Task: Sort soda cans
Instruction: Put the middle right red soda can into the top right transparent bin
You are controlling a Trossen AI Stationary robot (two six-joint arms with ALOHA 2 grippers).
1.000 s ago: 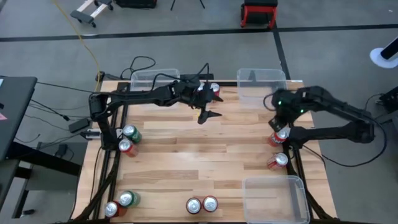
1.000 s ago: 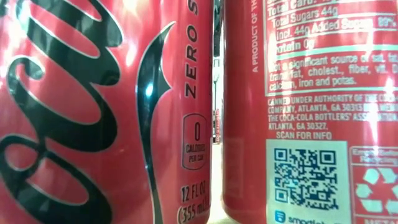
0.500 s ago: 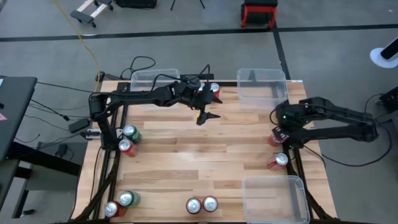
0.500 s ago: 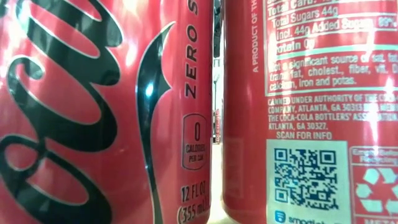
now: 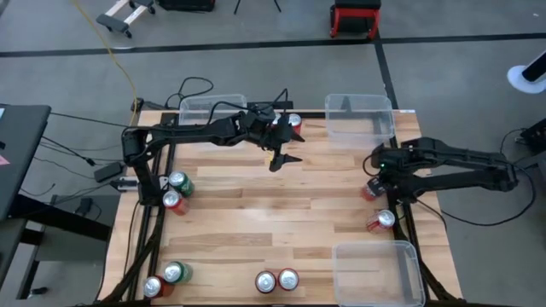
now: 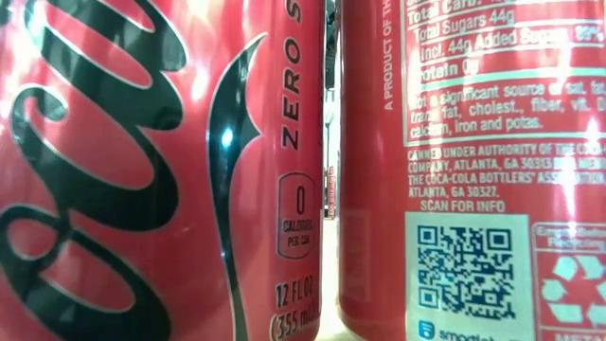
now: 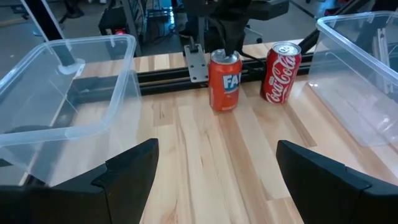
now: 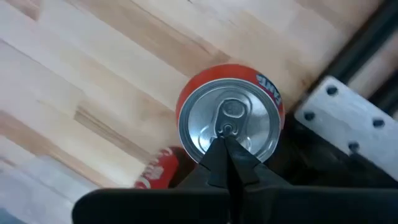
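My right gripper (image 5: 374, 181) is shut and points down over an orange-red soda can (image 8: 229, 118) that stands at the table's right edge (image 5: 367, 191). My left gripper (image 5: 285, 159) is open and empty above the table's far middle. Beyond its fingers (image 7: 127, 168) the orange-red can (image 7: 224, 81) and a red can (image 7: 283, 71) stand upright at the right edge. Both of them show in the high view (image 5: 295, 124). Other cans stand in pairs at the left (image 5: 176, 191), near left (image 5: 165, 279) and near middle (image 5: 277, 280). My right gripper's shut fingertips (image 8: 225, 149) point down at the silver top of the orange-red can, by its pull tab (image 8: 227, 115). I cannot tell whether they touch it. The can stands upright on the table.
Clear plastic bins stand at the far left (image 5: 210, 109), far right (image 5: 358, 112) and near right (image 5: 375, 269). In the low view two red cans (image 6: 142, 170) (image 6: 473, 170) stand right before the camera and hide the table. Bare wood lies in the middle (image 5: 273, 213).
My right gripper has come down toward the orange-red can at the table's right edge and now covers most of its top in the high view. The arm behind it has sunk lower.
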